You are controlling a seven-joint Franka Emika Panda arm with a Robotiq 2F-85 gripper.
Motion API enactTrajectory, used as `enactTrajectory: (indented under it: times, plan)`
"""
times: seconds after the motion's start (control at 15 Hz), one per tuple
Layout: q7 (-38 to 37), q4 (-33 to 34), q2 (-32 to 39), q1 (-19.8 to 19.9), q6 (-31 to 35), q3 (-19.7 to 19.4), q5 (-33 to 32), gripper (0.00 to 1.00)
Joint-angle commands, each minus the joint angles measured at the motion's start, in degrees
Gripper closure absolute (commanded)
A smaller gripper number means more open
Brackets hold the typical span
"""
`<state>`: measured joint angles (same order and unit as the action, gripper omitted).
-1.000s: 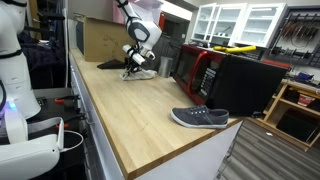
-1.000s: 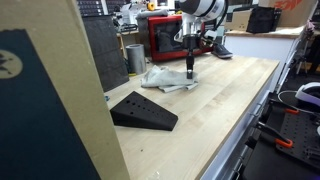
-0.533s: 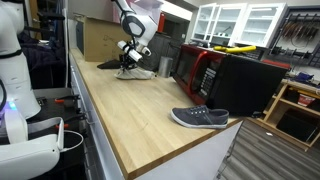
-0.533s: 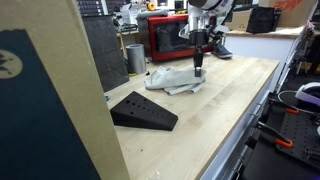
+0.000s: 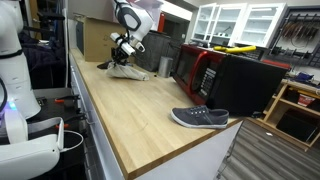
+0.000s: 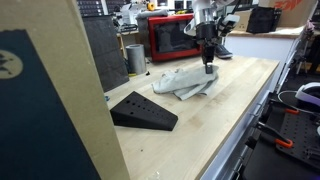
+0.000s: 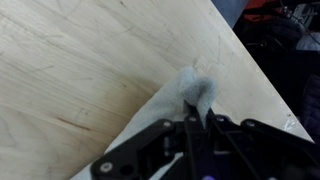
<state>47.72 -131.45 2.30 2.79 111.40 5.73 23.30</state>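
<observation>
Cloth (image 6: pixel 183 83) dragged along table (image 6: pixel 235 115), stretched out; tool (image 6: pixel 209 67) shifted too — pinching its edge

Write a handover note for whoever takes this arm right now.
Gripper: jaws shut on one edge of the cloth, as the wrist view shows.
Cloth: on the wooden table by the red microwave, a black wedge nearby.
Done: the pinched edge is raised off the table.
Left: the rest of the cloth lies crumpled on the wood.

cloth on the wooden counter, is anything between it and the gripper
Nothing visible does: the gripper is already shut on one end of the cloth. The black wedge lies apart from both, further along the counter.
</observation>
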Motion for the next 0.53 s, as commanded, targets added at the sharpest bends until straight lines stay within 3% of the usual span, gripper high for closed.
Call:
enactTrajectory:
  times: [0.0,0.47]
  plan:
    - [-5.06,2.7,0.37,-1.61,-4.13,-1.48,1.97,0.98]
    - [-17.09,7.82,5.92,-1.46,-3.4,-2.36,4.66,0.98]
